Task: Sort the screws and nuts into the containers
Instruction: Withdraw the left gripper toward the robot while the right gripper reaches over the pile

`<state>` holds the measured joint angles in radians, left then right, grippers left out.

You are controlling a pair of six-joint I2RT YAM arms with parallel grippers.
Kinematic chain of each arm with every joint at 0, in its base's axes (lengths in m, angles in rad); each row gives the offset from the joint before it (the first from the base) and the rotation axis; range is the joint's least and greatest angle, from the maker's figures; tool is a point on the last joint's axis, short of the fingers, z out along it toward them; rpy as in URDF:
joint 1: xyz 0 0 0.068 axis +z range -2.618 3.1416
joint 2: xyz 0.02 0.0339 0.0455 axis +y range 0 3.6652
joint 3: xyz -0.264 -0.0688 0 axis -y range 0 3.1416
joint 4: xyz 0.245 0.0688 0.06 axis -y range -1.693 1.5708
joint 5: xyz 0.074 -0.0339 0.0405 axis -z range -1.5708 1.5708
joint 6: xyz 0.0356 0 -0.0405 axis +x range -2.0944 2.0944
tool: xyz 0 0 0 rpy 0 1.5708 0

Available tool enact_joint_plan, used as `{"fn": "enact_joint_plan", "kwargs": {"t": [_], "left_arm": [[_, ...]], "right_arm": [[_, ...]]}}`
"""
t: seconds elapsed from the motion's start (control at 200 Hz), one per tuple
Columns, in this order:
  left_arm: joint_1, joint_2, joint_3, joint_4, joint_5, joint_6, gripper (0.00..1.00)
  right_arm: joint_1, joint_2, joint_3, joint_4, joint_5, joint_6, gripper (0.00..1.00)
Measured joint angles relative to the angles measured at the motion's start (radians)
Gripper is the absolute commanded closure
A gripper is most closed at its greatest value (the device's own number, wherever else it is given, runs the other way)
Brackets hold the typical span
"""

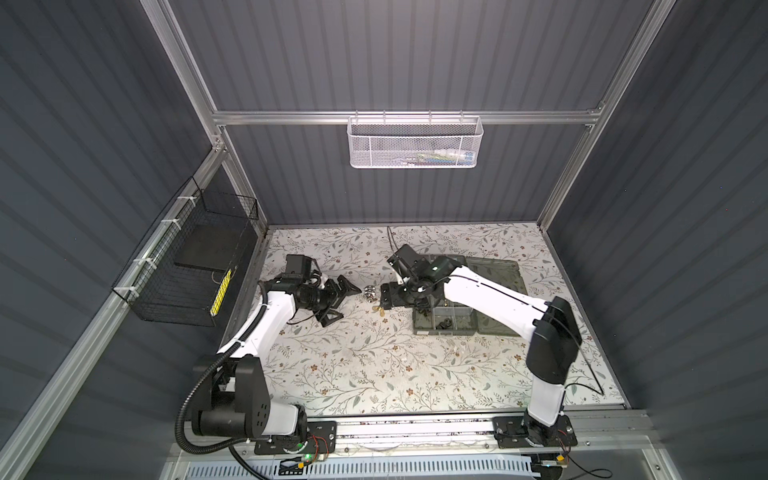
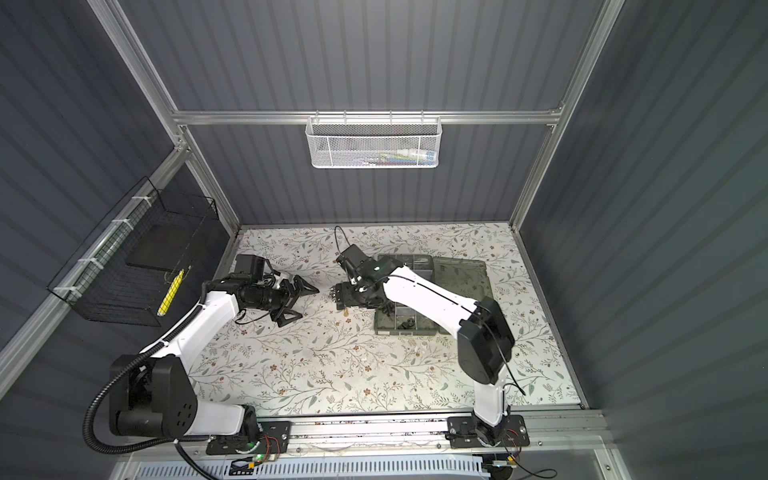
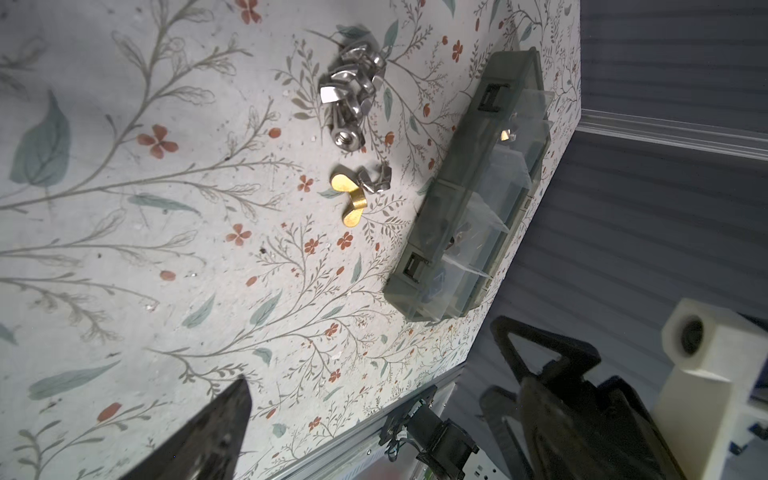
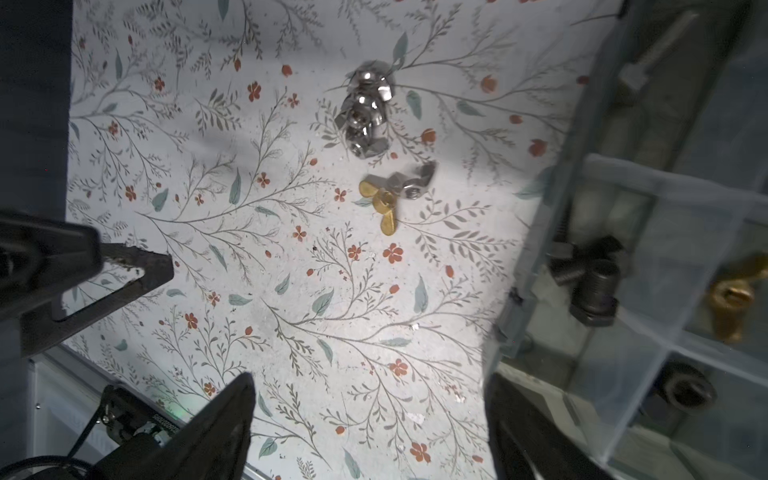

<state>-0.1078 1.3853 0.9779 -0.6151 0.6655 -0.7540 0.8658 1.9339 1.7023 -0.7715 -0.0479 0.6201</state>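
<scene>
My left arm (image 1: 274, 311) and right arm (image 1: 486, 291): white shells, black joints, ribbed black conduit (image 1: 180, 419) lower left of the frame, triangular black left end effector (image 1: 351, 303).

The white-and-black left arm (image 1: 270, 320) reaches forward from its base. Its wrist is rolled so that the black, triangular-fingered left gripper (image 1: 351, 303) lies on its side, jaws spread wide and empty. The white-and-black right arm (image 1: 488, 291) bends at a raised elbow and extends across toward the left arm. Its black right gripper (image 1: 382, 297) is angled downward, jaws apart and holding nothing. The two grippers face each other, near but not touching.
</scene>
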Motion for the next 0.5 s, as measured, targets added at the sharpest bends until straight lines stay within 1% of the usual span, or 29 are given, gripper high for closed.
{"fn": "enact_joint_plan", "kwargs": {"t": [0.22,0.355,0.5], "left_arm": [[0.013,-0.044,-0.167,0.035,0.045,0.008,0.00],[0.051,-0.057,-0.228,0.037,0.059,0.030,0.00],[0.069,-0.065,-0.261,0.035,0.067,0.049,0.00]], "right_arm": [[0.012,0.168,0.060,-0.012,-0.009,-0.034,0.35],[0.011,0.254,0.125,-0.029,-0.015,-0.052,0.39],[0.011,0.323,0.180,-0.036,-0.029,-0.057,0.41]]}}
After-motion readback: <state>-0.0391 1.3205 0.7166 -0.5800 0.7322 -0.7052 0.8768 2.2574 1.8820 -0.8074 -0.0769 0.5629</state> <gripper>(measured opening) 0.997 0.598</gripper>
